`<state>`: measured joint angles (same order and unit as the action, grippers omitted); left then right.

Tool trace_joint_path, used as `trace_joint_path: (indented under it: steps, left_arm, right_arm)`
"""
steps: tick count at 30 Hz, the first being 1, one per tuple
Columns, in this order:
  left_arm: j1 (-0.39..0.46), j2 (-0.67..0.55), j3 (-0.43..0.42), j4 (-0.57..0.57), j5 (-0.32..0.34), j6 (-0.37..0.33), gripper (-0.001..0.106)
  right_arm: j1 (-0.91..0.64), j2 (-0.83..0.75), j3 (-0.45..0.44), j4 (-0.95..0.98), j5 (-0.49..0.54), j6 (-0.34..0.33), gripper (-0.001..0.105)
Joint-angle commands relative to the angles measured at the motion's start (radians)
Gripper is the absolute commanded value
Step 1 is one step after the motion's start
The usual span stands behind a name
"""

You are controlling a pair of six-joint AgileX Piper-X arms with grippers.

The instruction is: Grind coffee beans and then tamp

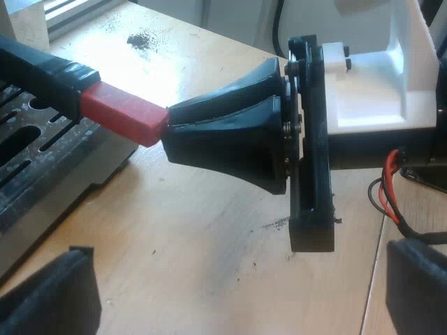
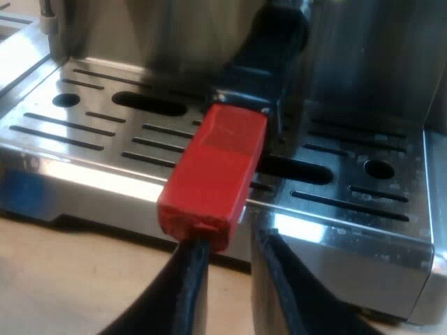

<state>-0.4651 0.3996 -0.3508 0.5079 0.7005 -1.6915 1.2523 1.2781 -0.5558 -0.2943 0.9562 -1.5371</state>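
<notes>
Our right gripper (image 2: 232,237) sits at the red end (image 2: 213,167) of the metal holder's dark handle (image 2: 262,63), at the front of the espresso machine (image 2: 363,63). Its two black fingers are almost together, with a slim slit between them and nothing in it. The red end lies just ahead of the fingertips, over one of them rather than between them. Seen from the left wrist view, the tips meet its end face; whether they press on it we cannot tell. Beyond the tips the handle rises toward the machine's front, over the slotted steel drip tray (image 2: 91,132). The metal holder itself is hidden, so we cannot see what it contains. The tray's front edge runs just under the red end, and below that edge the wooden table (image 1: 195,230) lies open beneath the right fingers. Our left gripper (image 1: 244,248) hangs well apart from the handle, its fingers (image 1: 42,293) spread wide and gripping nothing. Bare tabletop lies between them, and the right gripper and the red end are ahead of that gap, touching neither finger. The drip tray's near edge lies close beside one left finger. Past the handle, a small scatter of coffee grounds (image 1: 143,40) marks the table, and a white block (image 1: 377,105) is part of the right gripper's mount.
</notes>
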Motion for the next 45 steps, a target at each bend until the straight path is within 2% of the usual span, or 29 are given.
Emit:
trace_joint_path:
  steps: [1, 4, 9, 14, 16, 19, 23, 25, 36, 38, 45]
  left_arm:
    - [-0.006, -0.002, -0.003, -0.011, 0.015, -0.001, 0.085]
    - [-0.006, -0.002, -0.003, -0.011, 0.015, -0.001, 0.085]
    - [-0.006, -0.002, -0.003, -0.011, 0.015, -0.001, 0.085]
    - [-0.006, -0.002, -0.003, -0.011, 0.015, -0.001, 0.085]
    - [-0.006, -0.002, -0.003, -0.011, 0.015, -0.001, 0.085]
    - [-0.006, -0.002, -0.003, -0.011, 0.015, -0.001, 0.085]
    - [-0.006, -0.002, -0.003, -0.011, 0.015, -0.001, 0.085]
    - [-0.006, -0.002, -0.003, -0.011, 0.015, -0.001, 0.085]
    - [-0.006, -0.002, -0.003, -0.011, 0.015, -0.001, 0.085]
    - [-0.006, -0.002, -0.003, -0.011, 0.015, -0.001, 0.085]
    - [-0.006, -0.002, -0.003, -0.011, 0.015, -0.001, 0.085]
  right_arm:
    - [-0.051, -0.008, -0.024, -0.090, 0.183, -0.012, 0.019]
    - [-0.051, -0.008, -0.024, -0.091, 0.236, -0.012, 0.019]
    - [-0.051, -0.008, -0.024, -0.091, 0.236, -0.012, 0.019]
    - [-0.047, -0.008, -0.024, -0.084, 0.152, -0.006, 0.019]
    - [-0.039, -0.008, -0.024, -0.078, 0.154, -0.006, 0.020]
    - [-0.025, -0.008, -0.024, -0.046, 0.153, -0.001, 0.032]
    - [-0.010, -0.008, -0.024, 0.044, 0.128, 0.091, 0.052]
    - [-0.002, -0.008, -0.024, 0.067, 0.108, 0.118, 0.056]
    - [0.064, -0.049, -0.024, 0.240, 0.079, 0.133, 0.057]
    - [0.081, -0.068, -0.024, 0.274, 0.079, 0.171, 0.057]
    - [0.151, -0.142, -0.024, 0.288, 0.077, 0.175, 0.057]
